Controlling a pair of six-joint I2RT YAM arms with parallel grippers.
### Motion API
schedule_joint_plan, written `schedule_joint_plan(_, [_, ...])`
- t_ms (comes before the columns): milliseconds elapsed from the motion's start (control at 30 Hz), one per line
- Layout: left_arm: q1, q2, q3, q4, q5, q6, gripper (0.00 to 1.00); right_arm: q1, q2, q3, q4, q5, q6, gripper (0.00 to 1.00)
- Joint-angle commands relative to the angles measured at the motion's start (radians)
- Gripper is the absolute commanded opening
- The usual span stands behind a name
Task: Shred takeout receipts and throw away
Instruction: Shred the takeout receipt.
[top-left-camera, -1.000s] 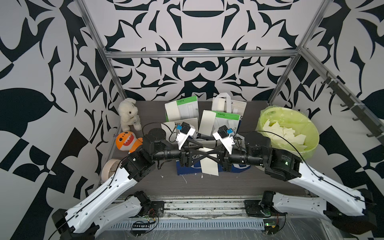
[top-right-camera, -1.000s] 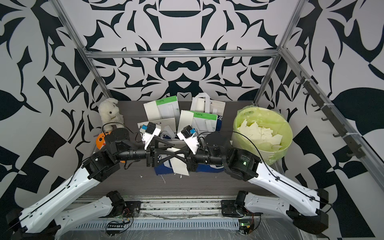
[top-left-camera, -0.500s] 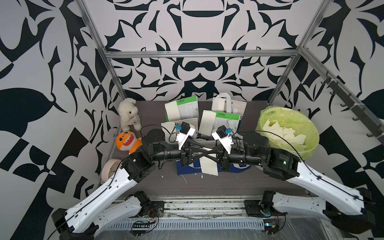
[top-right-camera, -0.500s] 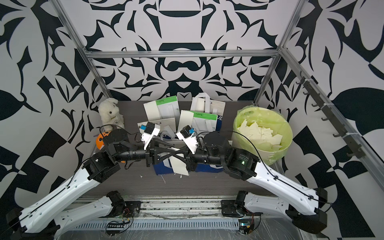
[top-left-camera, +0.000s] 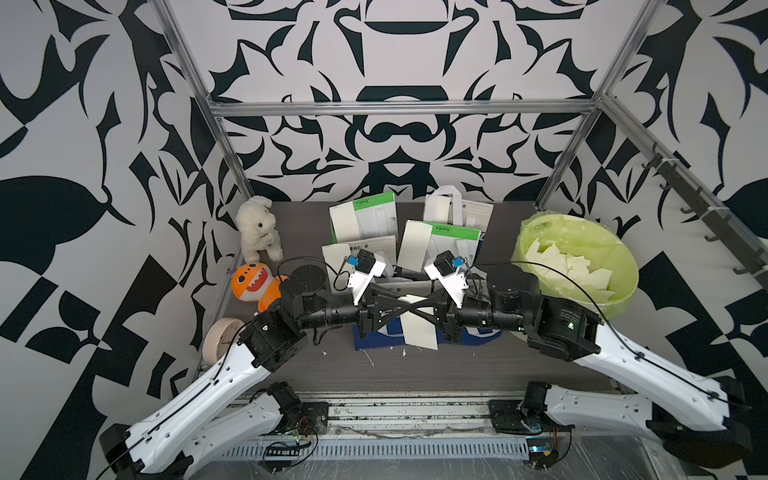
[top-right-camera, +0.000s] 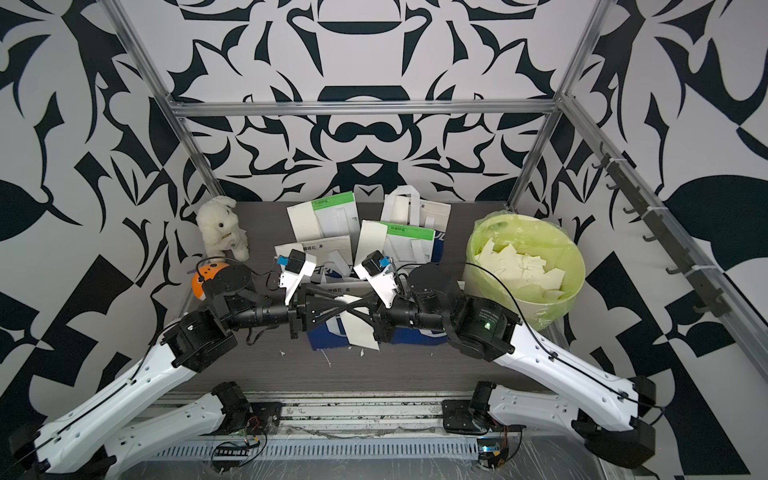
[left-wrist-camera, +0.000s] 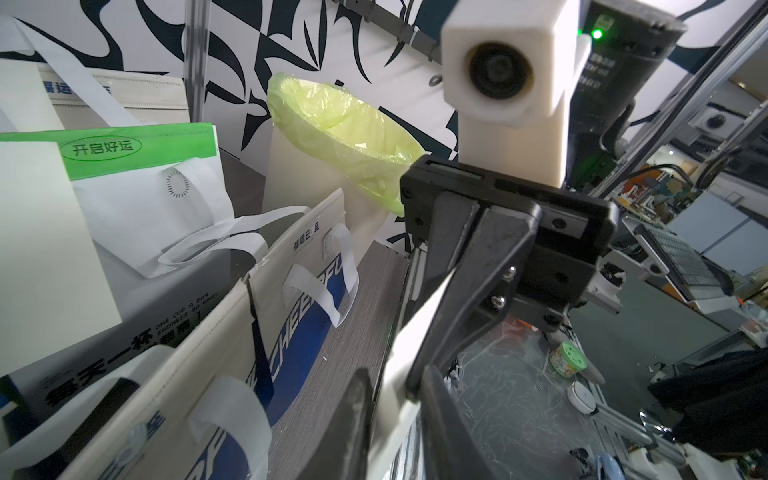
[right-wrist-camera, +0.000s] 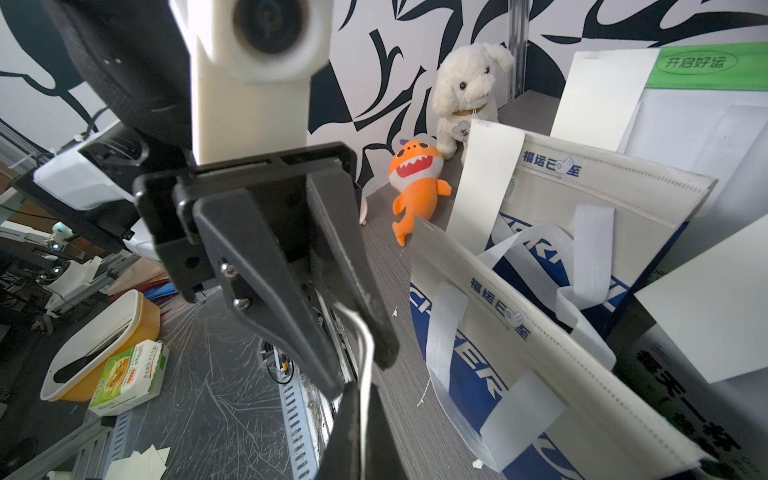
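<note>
Left wrist, right tool (left-wrist-camera: 419, 376) pinching receipt (left-wrist-camera: 409, 340), left tool (left-wrist-camera: 395, 415) ajar around it

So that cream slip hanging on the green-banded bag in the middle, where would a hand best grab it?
Probably its lower edge, coming from the front. The slip hangs from the top of the green-banded bag, so a finger can get behind it lower down; the lower edge looks free to pinch.

The dark table (top-left-camera: 415, 374) carries takeout bags (top-left-camera: 374, 220) mid-frame, a plush dog (top-left-camera: 255, 232) and orange shark (top-left-camera: 249, 284) left, a green-lined bin (top-left-camera: 582, 222) right.
</note>
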Motion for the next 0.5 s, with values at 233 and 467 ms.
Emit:
schedule_joint_plan(233, [-0.001,-0.019,-0.006,0.002,0.006,0.021,0.0,0.003,0.018,0.024,0.015,0.016,-0.005,0.14])
schedule_joint_plan(467, [-0.001,-0.012,-0.001,-0.026,0.002,0.031,0.0,0.004,-0.014,0.043,-0.016,0.042,-0.029,0.45])
